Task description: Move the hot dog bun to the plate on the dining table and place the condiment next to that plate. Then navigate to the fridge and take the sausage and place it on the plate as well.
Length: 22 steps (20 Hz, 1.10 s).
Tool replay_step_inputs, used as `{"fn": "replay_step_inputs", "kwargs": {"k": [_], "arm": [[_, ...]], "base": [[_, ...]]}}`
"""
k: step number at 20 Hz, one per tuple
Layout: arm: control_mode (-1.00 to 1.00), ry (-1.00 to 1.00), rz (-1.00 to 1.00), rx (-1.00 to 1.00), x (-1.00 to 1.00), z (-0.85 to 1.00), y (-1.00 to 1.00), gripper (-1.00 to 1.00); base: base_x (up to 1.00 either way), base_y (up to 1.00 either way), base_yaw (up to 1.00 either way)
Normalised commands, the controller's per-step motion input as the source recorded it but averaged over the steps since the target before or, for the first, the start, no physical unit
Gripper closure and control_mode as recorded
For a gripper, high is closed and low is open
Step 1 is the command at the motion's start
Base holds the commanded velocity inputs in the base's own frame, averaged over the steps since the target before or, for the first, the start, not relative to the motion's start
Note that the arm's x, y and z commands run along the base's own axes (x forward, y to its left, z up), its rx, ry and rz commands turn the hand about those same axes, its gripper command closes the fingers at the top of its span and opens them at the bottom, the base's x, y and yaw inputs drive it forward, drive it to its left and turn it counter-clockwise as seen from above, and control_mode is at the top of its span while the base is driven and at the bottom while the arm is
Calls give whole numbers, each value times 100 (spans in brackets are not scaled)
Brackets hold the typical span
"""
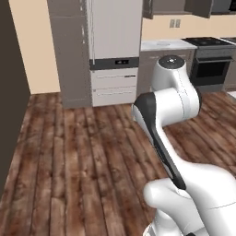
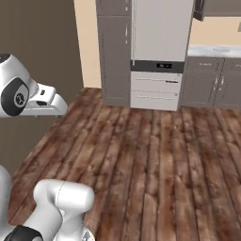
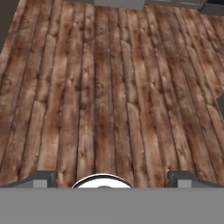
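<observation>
The fridge (image 1: 115, 41) is a tall pale grey unit with two drawers at its foot, standing shut across the wood floor, ahead of me. In the right base view the fridge (image 2: 160, 37) sits at the upper centre. My arm is folded above the base, with the hand pointing down at the floor. In the hand view my gripper (image 3: 112, 177) is open, its two dark fingertips (image 3: 41, 177) far apart, with floor planks and the edge of a round white thing between them. The bun, condiment, plate, dining table and sausage are out of view.
A tall grey cabinet (image 1: 69, 50) adjoins the fridge on its left. Grey counter cabinets (image 2: 212, 84) and a black oven (image 1: 212, 64) run to its right. A dark wall (image 2: 37, 56) borders the left side. Brown wood floor (image 1: 83, 156) stretches to the fridge.
</observation>
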Motion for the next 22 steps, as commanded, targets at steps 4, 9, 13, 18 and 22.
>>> {"fn": "replay_step_inputs", "kwargs": {"k": [4, 9, 13, 18, 22], "arm": [[100, 0, 0, 0, 0, 0, 0, -100], [100, 0, 0, 0, 0, 0, 0, -100], [100, 0, 0, 0, 0, 0, 0, -100], [100, 0, 0, 0, 0, 0, 0, -100], [100, 0, 0, 0, 0, 0, 0, -100]], "base": [[100, -10, -3], [100, 0, -1], [100, 0, -1], [100, 0, -1], [100, 0, -5]]}}
